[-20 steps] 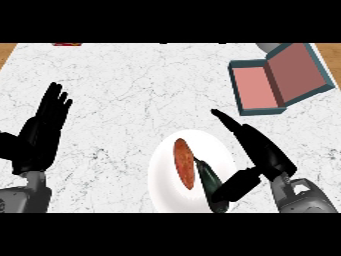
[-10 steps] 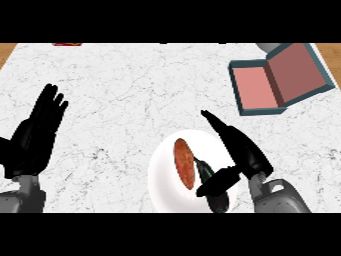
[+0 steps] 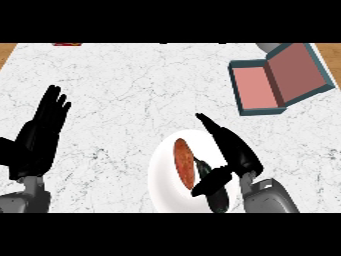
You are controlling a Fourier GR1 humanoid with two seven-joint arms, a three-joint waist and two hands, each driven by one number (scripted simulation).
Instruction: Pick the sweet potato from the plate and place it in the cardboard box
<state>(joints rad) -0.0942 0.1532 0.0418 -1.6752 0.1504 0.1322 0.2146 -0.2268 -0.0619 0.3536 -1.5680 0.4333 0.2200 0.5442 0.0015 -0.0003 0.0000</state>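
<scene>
The sweet potato [image 3: 182,159] lies on the white plate [image 3: 162,175], near the lower middle of the view; it is reddish-brown and long, and it points away from the robot. The plate stands on the white marble desk [image 3: 143,95], close to its near edge. The right robot hand [image 3: 230,155] is over the right part of the plate, just beside the sweet potato. Its fingers are stretched out straight toward the far side of the desk, and its thumb reaches down to the left, over the plate next to the near end of the sweet potato. The hand is released and grasps nothing; I cannot tell if the thumb touches the sweet potato. The cardboard box [image 3: 276,82] is in the far right part of the desk, well apart from the plate. It is open, with a pink inside and dark blue-grey outer walls, and its lid is folded back to the right. The left robot hand [image 3: 40,132] rests at the left side of the view, open, with fingers up, and holds nothing. A small red thing [image 3: 67,44] shows at the far edge of the desk, too small to name.
</scene>
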